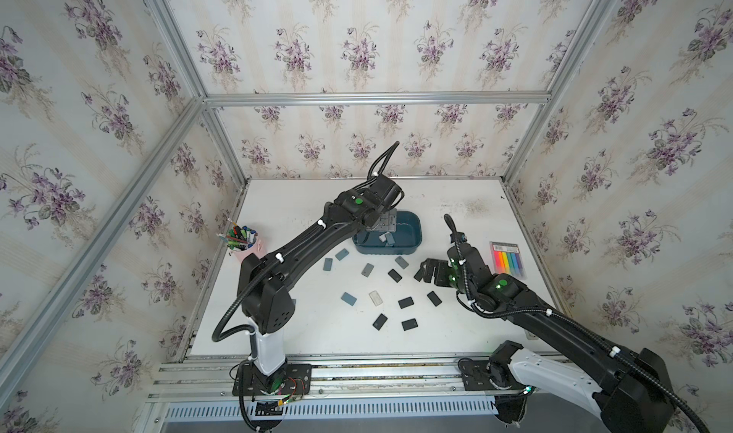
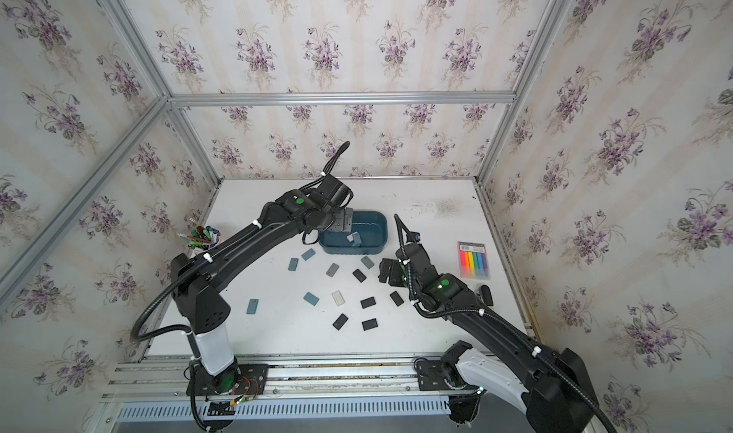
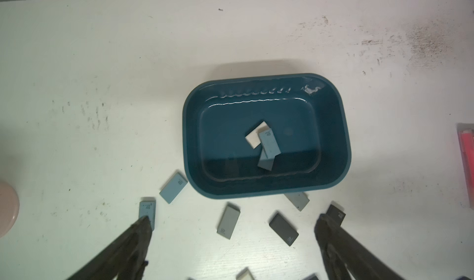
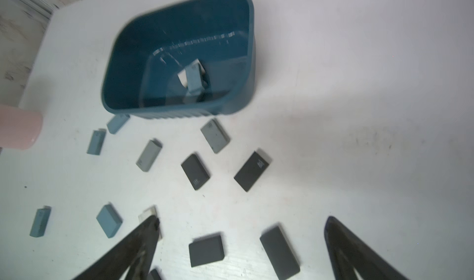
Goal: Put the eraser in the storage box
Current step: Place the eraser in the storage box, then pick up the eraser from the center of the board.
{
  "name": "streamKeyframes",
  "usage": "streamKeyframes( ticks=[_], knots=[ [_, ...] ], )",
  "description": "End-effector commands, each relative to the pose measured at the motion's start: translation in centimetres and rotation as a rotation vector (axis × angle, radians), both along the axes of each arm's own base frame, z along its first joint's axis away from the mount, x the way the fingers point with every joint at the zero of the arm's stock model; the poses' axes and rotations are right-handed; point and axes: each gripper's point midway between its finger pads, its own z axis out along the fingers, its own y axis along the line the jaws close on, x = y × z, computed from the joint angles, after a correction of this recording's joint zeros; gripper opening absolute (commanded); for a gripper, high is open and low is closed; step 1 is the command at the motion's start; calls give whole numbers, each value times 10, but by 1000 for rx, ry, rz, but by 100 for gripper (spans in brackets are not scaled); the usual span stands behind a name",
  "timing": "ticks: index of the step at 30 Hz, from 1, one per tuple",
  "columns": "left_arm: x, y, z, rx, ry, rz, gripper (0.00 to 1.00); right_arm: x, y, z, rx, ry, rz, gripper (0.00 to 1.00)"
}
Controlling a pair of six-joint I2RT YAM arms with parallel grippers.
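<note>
Three erasers are seen overlapped in the box (image 3: 191, 137): a white eraser (image 3: 253, 137) and a blue-grey one beneath, another blue-grey eraser (image 3: 269, 144) tilted atop, long axis near-to-far. Left gripper (image 3: 234, 221) is held spread, empty, above; right gripper (image 4: 241, 219) likewise spread, empty.

You're looking at two glossy black arms, left arm (image 1: 301, 248) and right arm (image 1: 555, 326), each rising from a white lower shell (image 1: 266, 349) on a black bolted plate (image 1: 299, 371). Ribbed black hose (image 1: 216, 332) runs along both, held by white ties (image 1: 279, 257). A green light (image 1: 358, 201) glows near each wrist. Left fingers (image 3: 128, 245) and right fingers (image 4: 136, 245): dark, tapered, scuffed.
</note>
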Motion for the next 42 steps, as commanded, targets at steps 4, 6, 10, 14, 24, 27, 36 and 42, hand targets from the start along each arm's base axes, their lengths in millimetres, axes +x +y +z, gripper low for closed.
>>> streamKeyframes(
  ticks=[4,6,10,14,24,27,36,42],
  knots=[
    [-35,25,-13,-31,27,46,100,-18,2,-44,26,142,-76,100],
    [-46,34,-17,-34,34,57,100,-28,2,-58,-6,174,-77,100],
    [-64,44,-26,-43,42,63,100,-41,-1,-79,-91,219,-83,100],
    [-75,52,-37,-29,65,61,100,-41,-6,-89,-121,220,-90,99],
    [-97,74,-51,-17,70,76,100,-44,-6,-108,-173,273,-71,81],
    [-102,79,-56,-12,75,80,99,-46,-3,-113,-176,293,-50,72],
    [-115,92,-64,-1,86,89,100,-66,-7,-120,-167,351,-16,58],
    [-119,96,-65,3,90,89,100,-81,-15,-127,-181,384,0,61]
  ],
)
